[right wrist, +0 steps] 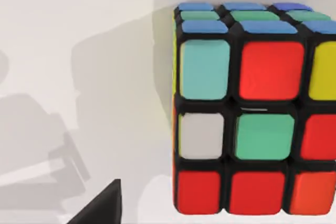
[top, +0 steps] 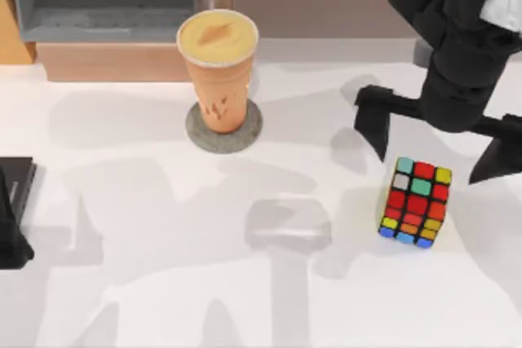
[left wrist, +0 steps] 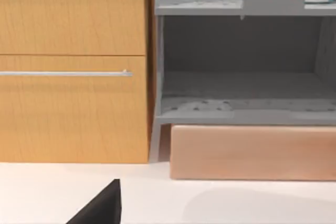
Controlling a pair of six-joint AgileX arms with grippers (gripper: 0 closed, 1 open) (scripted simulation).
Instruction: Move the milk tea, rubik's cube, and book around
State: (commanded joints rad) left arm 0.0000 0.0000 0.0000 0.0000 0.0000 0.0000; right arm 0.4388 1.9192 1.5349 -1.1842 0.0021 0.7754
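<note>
the right gripper (top: 440, 140) hangs wide open and empty just above the far side of the rubik's cube (top: 416, 203) on the table's (top: 147, 283) right, so an off-centre descent could knock it askew.

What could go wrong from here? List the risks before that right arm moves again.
1. The right end effector hovers open just behind the rubik's cube, not centred over it; coming straight down, a finger might strike the top and shove the cube.
2. The milk tea is tall and tapered on a small coaster; a sideways sweep may tip it.
3. The left end effector sits parked at the table's left edge.
</note>
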